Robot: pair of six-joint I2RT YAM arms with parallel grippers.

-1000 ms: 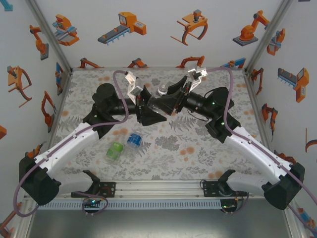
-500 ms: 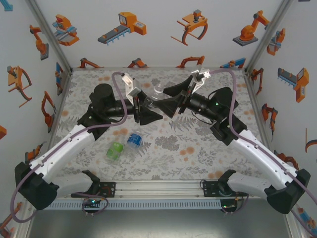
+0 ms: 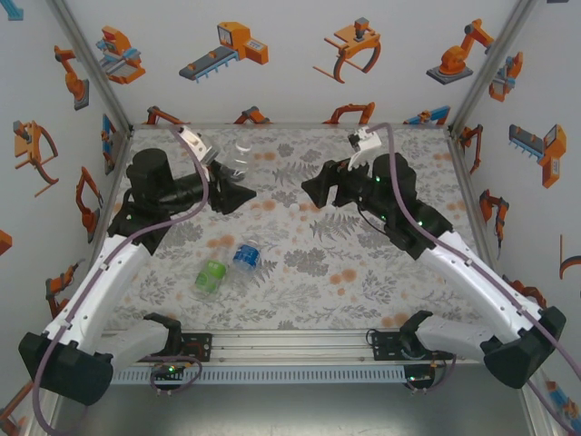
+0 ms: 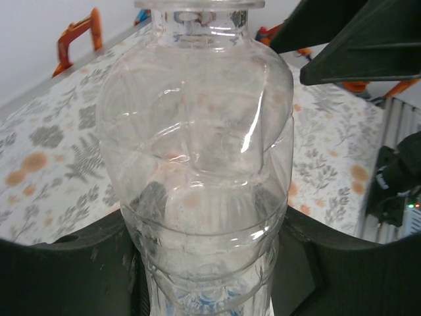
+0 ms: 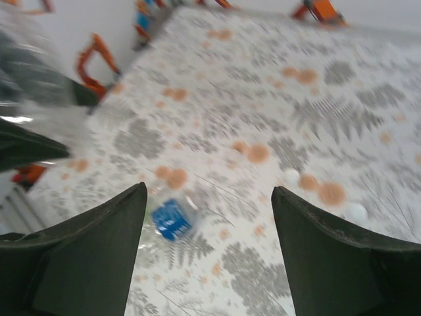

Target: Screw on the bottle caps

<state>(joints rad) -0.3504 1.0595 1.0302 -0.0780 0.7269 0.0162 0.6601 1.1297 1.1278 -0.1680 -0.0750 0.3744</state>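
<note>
With the left gripper (image 4: 207, 227) pinching a clear bottle (image 4: 197, 145) above the tabletop's (image 3: 363, 272) far-left corner and the right gripper (image 5: 209, 191) spread and empty, I judge a cap fetch is due (two loose caps (image 5: 355, 212) lie on the tabletop), calling for a precise pinch.

The top external camera is looking down from above and behind both arms (image 3: 472, 272) over the whole floral table (image 3: 309, 272). The left wrist camera is sitting very close to a clear bottle (image 4: 197, 151), facing across that table. The right wrist camera is looking down past the right gripper (image 5: 209, 189), sharing the blue-labelled bottle (image 5: 172, 220) with the overhead view.
</note>
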